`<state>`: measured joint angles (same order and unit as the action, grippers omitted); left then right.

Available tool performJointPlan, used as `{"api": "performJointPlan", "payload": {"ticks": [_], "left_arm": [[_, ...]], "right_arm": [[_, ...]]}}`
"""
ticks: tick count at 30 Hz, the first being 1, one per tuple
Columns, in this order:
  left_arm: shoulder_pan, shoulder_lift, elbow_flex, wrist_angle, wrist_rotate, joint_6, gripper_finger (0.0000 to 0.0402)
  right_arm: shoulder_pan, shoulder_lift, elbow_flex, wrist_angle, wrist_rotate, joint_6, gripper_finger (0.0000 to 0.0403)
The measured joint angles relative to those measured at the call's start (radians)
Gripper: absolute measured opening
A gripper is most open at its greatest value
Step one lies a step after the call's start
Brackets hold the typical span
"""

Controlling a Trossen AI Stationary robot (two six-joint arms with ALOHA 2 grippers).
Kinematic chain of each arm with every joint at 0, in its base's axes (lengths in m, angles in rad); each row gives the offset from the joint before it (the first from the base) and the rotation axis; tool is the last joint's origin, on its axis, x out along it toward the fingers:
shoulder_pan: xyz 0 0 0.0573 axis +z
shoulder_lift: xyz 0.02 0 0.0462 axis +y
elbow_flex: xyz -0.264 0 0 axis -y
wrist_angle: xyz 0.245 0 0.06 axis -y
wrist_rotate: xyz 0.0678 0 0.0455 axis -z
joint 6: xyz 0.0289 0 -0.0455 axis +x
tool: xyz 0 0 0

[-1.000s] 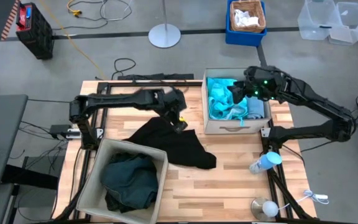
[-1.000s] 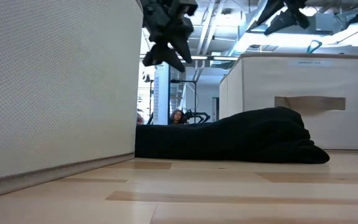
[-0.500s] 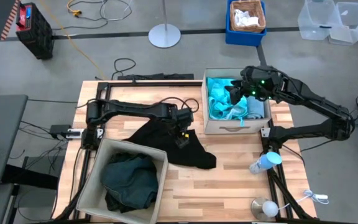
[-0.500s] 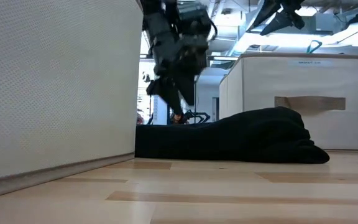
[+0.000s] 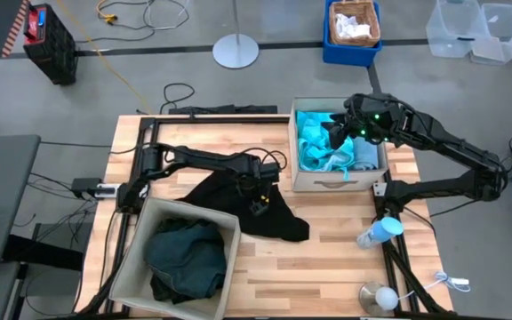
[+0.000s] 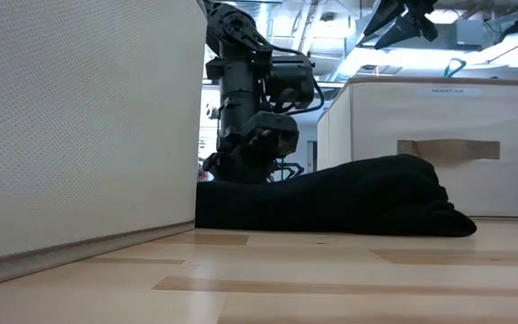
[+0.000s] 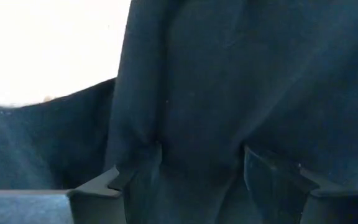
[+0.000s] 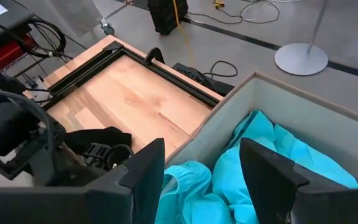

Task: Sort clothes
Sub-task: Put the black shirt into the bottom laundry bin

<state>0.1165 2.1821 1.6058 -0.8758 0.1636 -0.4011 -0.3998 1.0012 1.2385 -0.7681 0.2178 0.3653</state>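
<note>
My overhead camera is looking straight down on the desk [image 5: 345, 258]. My low one is peering level across it, sharing the black garment [image 6: 349, 198] with my close-up left wrist camera.

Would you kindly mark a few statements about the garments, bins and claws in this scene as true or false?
1. The left claw is open, pressed down on the black garment. True.
2. The black garment lies inside a bin. False: it lies on the table, between the two bins.
3. The right claw is open above the bin holding the turquoise garment. True.
4. The dark green garment lies on bare table. False: it sits in the near-left bin.
</note>
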Motion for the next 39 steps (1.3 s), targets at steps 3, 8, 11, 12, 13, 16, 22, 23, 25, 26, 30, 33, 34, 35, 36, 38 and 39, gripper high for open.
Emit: {"api": "performJointPlan", "payload": {"ticks": [3, 8, 11, 12, 13, 16, 22, 23, 25, 26, 30, 33, 34, 35, 36, 38, 39], "left_arm": [[-0.005, 0.026, 0.001, -0.004, 0.001, 0.02, 0.0219], [-0.013, 0.032, 0.001, -0.011, -0.045, 0.073, 0.0177], [-0.007, 0.027, -0.002, -0.014, -0.076, 0.1, 0.0107], [-0.002, 0.021, -0.003, -0.018, -0.078, 0.108, 0.0079], [0.003, 0.018, -0.003, -0.023, -0.077, 0.117, 0.0049], [0.017, 0.001, -0.004, -0.037, -0.063, 0.136, 0.0015], [0.023, -0.111, 0.013, -0.087, -0.131, 0.144, 0.0005], [0.023, -0.146, 0.027, -0.087, -0.15, 0.141, 0.0005], [0.023, -0.229, 0.056, -0.083, -0.196, 0.139, 0.0005], [0.023, -0.274, 0.066, -0.082, -0.22, 0.144, 0.0005], [0.024, -0.421, 0.091, -0.051, -0.302, 0.152, 0.0005], [0.024, -0.548, 0.117, -0.023, -0.357, 0.162, 0.0004], [0.024, -0.592, 0.124, -0.013, -0.371, 0.169, 0.0004], [0.024, -0.636, 0.13, -0.001, -0.379, 0.178, 0.0004], [0.024, -0.676, 0.133, 0.008, -0.38, 0.19, 0.0004], [0.02, -0.751, 0.136, 0.017, -0.379, 0.22, 0.0004], [0.014, -0.787, 0.136, 0.017, -0.373, 0.24, 0.0004]], "right_arm": [[0.0, 0.0, 0.0, -0.001, 0.0, 0.0, 0.0221], [0.0, 0.0, 0.0, -0.001, 0.0, 0.023, 0.0221], [0.0, 0.0, 0.0, -0.001, 0.0, 0.027, 0.0221], [0.0, 0.0, 0.0, -0.001, 0.0, 0.03, 0.0221], [0.0, 0.0, 0.0, -0.001, 0.0, 0.035, 0.0221], [-0.001, 0.0, 0.0, -0.001, 0.003, 0.046, 0.0221], [-0.001, 0.0, 0.0, 0.002, 0.018, 0.048, 0.0221], [-0.001, 0.0, 0.0, 0.002, 0.019, 0.048, 0.0221], [-0.001, 0.0, 0.0, 0.005, 0.022, 0.048, 0.0221], [-0.001, 0.0, 0.0, 0.008, 0.023, 0.048, 0.0221], [-0.001, 0.0, 0.0, 0.009, 0.028, 0.056, 0.0221], [-0.001, 0.0, 0.0, 0.01, 0.043, 0.061, 0.0221], [-0.001, 0.0, 0.0, 0.01, 0.043, 0.064, 0.0221], [-0.001, 0.0, 0.0, 0.01, 0.043, 0.064, 0.0221], [-0.001, 0.0, 0.0, 0.01, 0.044, 0.064, 0.0221], [-0.001, 0.0, 0.0, 0.01, 0.044, 0.064, 0.0221], [-0.001, 0.0, 0.0, 0.01, 0.044, 0.064, 0.0221]]}}
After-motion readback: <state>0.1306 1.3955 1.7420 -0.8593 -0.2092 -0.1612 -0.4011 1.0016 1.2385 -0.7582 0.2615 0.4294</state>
